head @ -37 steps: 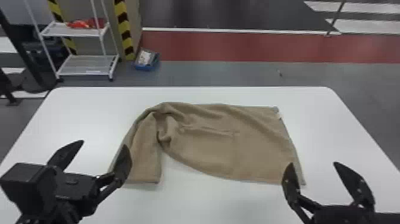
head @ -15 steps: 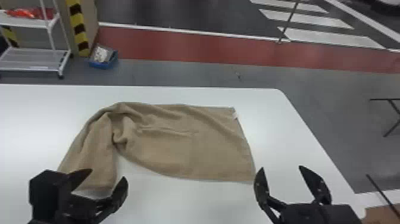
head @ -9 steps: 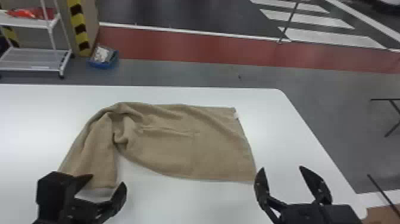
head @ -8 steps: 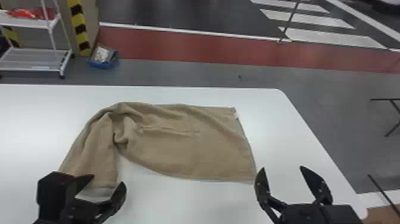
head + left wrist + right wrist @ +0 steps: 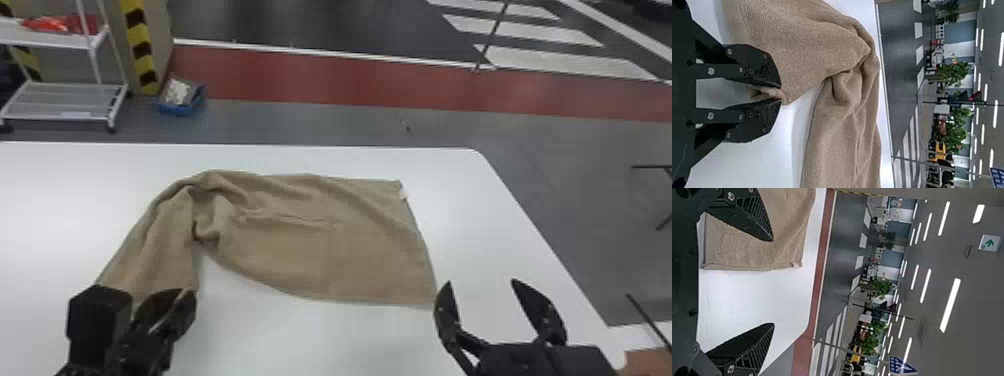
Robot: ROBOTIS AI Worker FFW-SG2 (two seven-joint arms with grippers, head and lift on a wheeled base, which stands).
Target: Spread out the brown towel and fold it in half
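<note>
Towel (image 5: 370, 250) lay across the white table (image 5: 300, 340), right part flat, left part creased and bent toward the robot: spreading was the step in hand! Left gripper (image 5: 781, 93) had its near end pinched; right gripper (image 5: 481, 284) stood wide, empty. Next, that end likely needed drawing out leftward, before any folding.

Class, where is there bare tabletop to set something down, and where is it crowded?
The table is bare left of the towel, between the towel's right side and the table's right edge, and nearer the robot between the left end effector and right end effector. It is crowded at the towel's near-left end, pinched by the left end effector.
</note>
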